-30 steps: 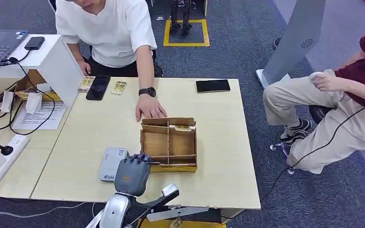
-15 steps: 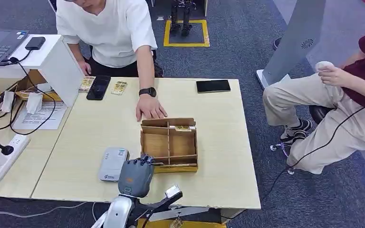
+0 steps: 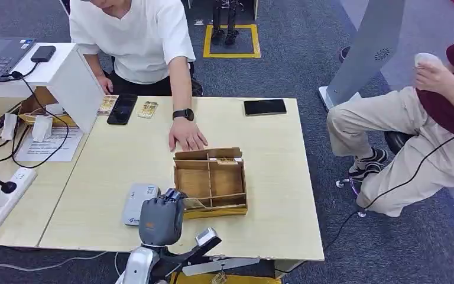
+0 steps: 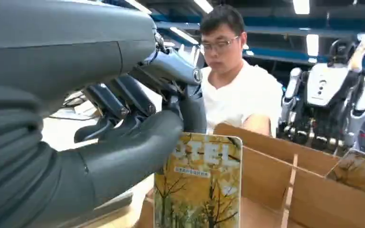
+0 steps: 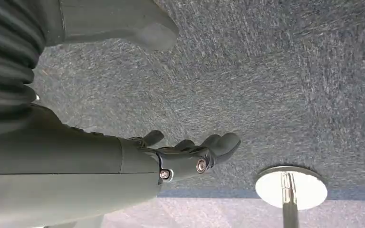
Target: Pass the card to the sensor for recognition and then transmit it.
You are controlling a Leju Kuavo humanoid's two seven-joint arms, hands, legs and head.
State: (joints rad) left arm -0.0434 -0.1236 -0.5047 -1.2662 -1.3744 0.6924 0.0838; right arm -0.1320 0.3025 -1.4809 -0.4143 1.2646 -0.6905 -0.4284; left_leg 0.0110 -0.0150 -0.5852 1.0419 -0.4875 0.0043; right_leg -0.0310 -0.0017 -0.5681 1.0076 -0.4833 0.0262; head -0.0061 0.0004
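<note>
At the box (image 3: 210,182) front edge my left hand (image 3: 161,219) now pinches the card (image 4: 198,185), pulled back slightly. Next I judge the sensor (image 3: 139,204); my right hand (image 5: 190,154) hangs loosely spread.

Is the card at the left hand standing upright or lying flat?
Upright. In the left wrist view the yellow card stands on edge at the cardboard box, with the left hand's thumb pressed against its face.

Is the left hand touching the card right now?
Touching. The left wrist view shows the left hand with its thumb pressed against the upright card at the box.
</note>
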